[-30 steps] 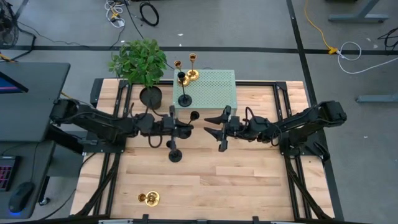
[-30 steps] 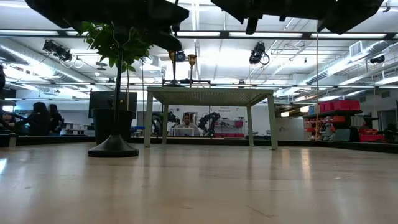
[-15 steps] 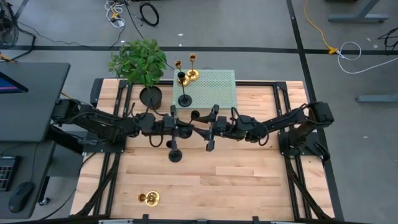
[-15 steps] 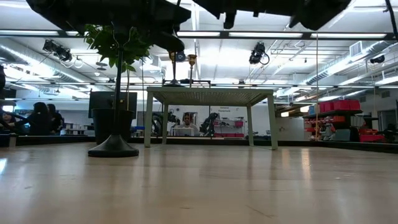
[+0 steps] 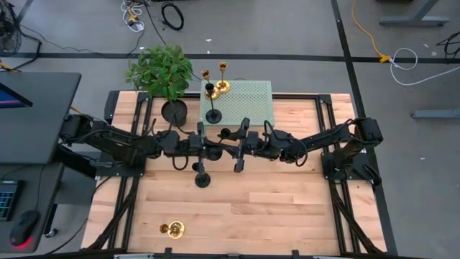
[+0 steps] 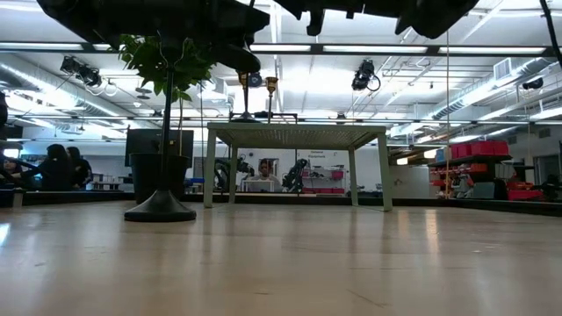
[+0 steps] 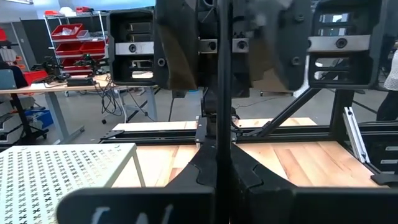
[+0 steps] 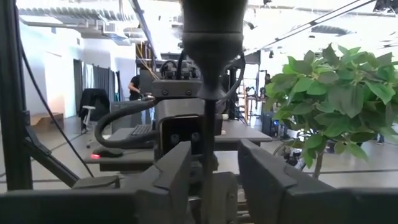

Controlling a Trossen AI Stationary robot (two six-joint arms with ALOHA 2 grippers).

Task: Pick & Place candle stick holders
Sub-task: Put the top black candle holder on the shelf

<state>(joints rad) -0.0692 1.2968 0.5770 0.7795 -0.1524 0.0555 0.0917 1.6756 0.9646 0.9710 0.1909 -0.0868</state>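
Observation:
A matte black candle stick holder (image 5: 203,178) is held upright in the air over the table's middle, its top cup (image 5: 224,133) up. My left gripper (image 5: 214,150) is shut on its thin stem (image 7: 222,93). My right gripper (image 5: 241,146) is open and faces the left one. Its two fingers (image 8: 177,171) stand on either side of the same stem (image 8: 208,124), below the cup (image 8: 211,22), without touching it. A gold holder (image 5: 172,229) stands upright near the front edge. Two gold holders (image 5: 222,79) and a black one (image 5: 213,115) stand on the green perforated stand (image 5: 248,101). My left gripper pinches the black holder's stem (image 7: 222,127) between its two fingers, well above the base. The fingers come level from the table's left and lie across the stem. The holder stays upright, and its round base (image 6: 161,209) hangs clear of the table.
A black pot with a leafy green plant (image 5: 164,72) stands at the far left, beside the green stand on four legs (image 6: 299,136). People sit in the room beyond the table (image 6: 54,167). Bare wood lies to the front right (image 5: 287,208).
My right gripper has moved toward the table's left, up to the black holder, and has stayed open; its fingers now stand around the stem. My left gripper and the holder have kept still.

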